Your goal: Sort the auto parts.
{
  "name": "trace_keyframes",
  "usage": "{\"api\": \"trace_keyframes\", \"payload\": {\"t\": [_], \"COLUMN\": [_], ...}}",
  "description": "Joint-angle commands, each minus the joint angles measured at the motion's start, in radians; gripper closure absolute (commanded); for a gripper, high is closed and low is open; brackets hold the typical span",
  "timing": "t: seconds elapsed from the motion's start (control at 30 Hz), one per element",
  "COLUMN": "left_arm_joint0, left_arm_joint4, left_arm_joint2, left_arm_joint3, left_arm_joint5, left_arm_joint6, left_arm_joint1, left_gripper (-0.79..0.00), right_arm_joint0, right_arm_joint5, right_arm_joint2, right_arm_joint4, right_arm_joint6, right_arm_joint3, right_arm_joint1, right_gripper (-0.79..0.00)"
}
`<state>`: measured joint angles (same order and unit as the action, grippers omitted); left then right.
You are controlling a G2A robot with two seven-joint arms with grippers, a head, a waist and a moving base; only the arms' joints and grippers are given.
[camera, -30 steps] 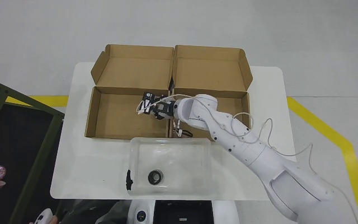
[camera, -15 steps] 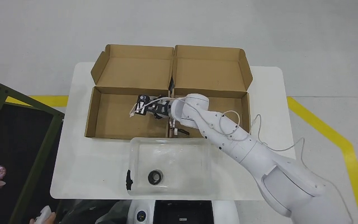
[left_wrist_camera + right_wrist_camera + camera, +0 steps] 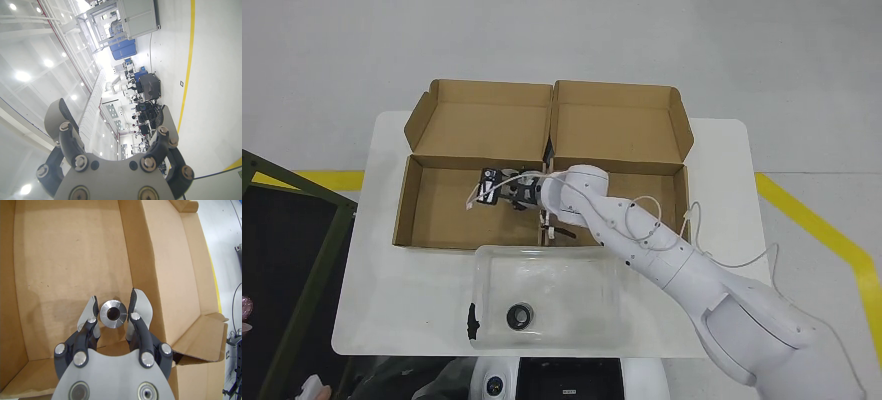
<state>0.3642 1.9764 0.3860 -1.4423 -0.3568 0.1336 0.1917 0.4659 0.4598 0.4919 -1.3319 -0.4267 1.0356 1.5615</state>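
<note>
My right gripper (image 3: pixel 113 298) is part open, with a shiny metal bushing (image 3: pixel 121 314), a short cylinder with a round bore, seen end-on between the two pads. It is over the floor of the left cardboard box (image 3: pixel 66 256), close to the wall that box shares with its neighbour. From above, the right gripper (image 3: pixel 487 190) sits over the middle of the left box (image 3: pixel 432 215), with the white arm stretched across the divider. My left gripper (image 3: pixel 112 106) is open with nothing between its fingers and points out into the room.
A second open cardboard box (image 3: pixel 652 195) stands to the right of the first, flaps up at the back. In front of both sits a clear plastic bin (image 3: pixel 582 265) holding a black ring part (image 3: pixel 520 317) and a dark piece (image 3: pixel 472 322) at its left wall.
The right arm has moved only slightly over the left box, and its gripper has opened a little. The bin's contents have not moved.
</note>
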Motion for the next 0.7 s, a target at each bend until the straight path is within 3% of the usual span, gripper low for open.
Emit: {"api": "trace_keyframes", "payload": {"t": [0.0, 0.27, 0.67], "left_arm_joint0": [0.000, 0.000, 0.000], "left_arm_joint4": [0.000, 0.000, 0.000], "left_arm_joint2": [0.000, 0.000, 0.000], "left_arm_joint3": [0.000, 0.000, 0.000], "left_arm_joint5": [0.000, 0.000, 0.000], "left_arm_joint6": [0.000, 0.000, 0.000], "left_arm_joint1": [0.000, 0.000, 0.000], "left_gripper": [-0.785, -0.785, -0.785], "right_arm_joint0": [0.000, 0.065, 0.301], "right_arm_joint5": [0.010, 0.075, 0.194], "right_arm_joint2": [0.013, 0.094, 0.213], "right_arm_joint4": [-0.005, -0.004, -0.024], "right_arm_joint6": [-0.007, -0.044, -0.110], "right_arm_joint3": [0.030, 0.213, 0.521], "right_arm_joint1": [-0.003, -0.038, -0.116], "right_gripper": [-0.317, -0.320, -0.317]}}
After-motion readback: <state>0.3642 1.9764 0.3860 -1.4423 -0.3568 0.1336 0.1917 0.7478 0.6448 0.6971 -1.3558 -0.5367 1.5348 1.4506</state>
